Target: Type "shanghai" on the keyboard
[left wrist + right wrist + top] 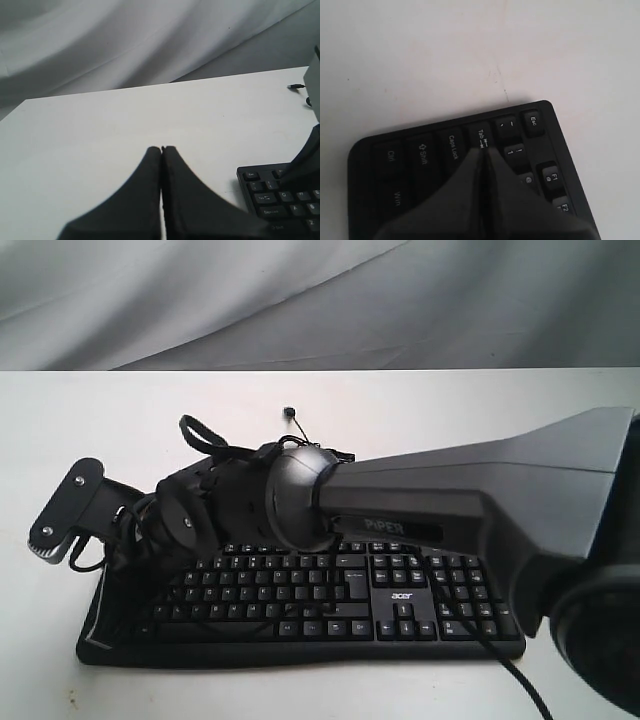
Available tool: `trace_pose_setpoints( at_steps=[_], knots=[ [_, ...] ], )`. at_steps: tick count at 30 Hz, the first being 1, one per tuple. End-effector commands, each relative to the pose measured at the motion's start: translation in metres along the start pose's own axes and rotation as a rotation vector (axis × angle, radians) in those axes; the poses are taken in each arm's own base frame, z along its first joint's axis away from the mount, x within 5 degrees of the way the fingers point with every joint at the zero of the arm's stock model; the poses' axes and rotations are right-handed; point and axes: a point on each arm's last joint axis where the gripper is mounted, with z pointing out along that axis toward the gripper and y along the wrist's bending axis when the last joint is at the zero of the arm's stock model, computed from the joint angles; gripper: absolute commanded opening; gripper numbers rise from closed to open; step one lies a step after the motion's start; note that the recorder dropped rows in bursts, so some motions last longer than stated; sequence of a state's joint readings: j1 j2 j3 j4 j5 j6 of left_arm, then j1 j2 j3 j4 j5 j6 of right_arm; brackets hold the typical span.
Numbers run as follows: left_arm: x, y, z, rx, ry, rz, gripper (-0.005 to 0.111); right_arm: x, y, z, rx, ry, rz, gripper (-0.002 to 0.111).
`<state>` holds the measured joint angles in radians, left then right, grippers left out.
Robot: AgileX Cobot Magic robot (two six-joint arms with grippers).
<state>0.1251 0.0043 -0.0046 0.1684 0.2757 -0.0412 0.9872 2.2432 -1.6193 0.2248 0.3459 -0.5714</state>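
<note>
The black keyboard point(300, 592) with white legends and an "acer" logo point(400, 597) lies near the table's front edge. My right arm point(450, 490) reaches across from the right over the keyboard's left half. In the right wrist view my right gripper point(484, 149) is shut with nothing in it, its tips just above the Tab key point(481, 135) at the keyboard's left end point(420, 155). My left gripper point(161, 148) is shut and empty over bare white table, left of the keyboard's Esc corner point(250, 176).
A thin black cable point(505, 665) runs off the keyboard's front right. A small black plug point(291, 412) lies on the white table point(480, 410) behind the arms. Grey cloth point(300, 300) hangs at the back. The right arm's bracket point(65, 510) stands beside the keyboard's left end.
</note>
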Motion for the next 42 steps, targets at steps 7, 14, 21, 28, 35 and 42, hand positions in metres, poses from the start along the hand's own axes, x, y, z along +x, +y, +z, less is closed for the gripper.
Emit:
trace_pose_setpoints(
  at_steps=[7, 14, 21, 28, 35, 42],
  knots=[
    [0.0, -0.001, 0.0, 0.008, -0.011, -0.005, 0.0, 0.008, 0.01, 0.013, -0.019, 0.019, 0.008, 0.0],
    [0.0, -0.001, 0.0, 0.008, -0.011, -0.005, 0.0, 0.007, 0.011, 0.013, -0.021, 0.02, 0.007, 0.0],
    [0.0, -0.001, 0.0, 0.008, -0.011, -0.005, 0.0, 0.008, 0.01, 0.013, -0.018, 0.023, 0.001, 0.0],
    [0.0, -0.001, 0.0, 0.008, -0.011, -0.005, 0.0, 0.009, 0.007, 0.013, -0.013, 0.023, -0.001, 0.0],
    [0.0, -0.001, 0.0, 0.008, -0.011, -0.005, 0.0, 0.012, -0.001, 0.012, 0.0, 0.027, 0.01, 0.0],
    [0.0, -0.001, 0.0, 0.008, -0.011, -0.005, 0.0, 0.012, -0.001, 0.013, -0.002, 0.027, 0.019, 0.0]
  ],
)
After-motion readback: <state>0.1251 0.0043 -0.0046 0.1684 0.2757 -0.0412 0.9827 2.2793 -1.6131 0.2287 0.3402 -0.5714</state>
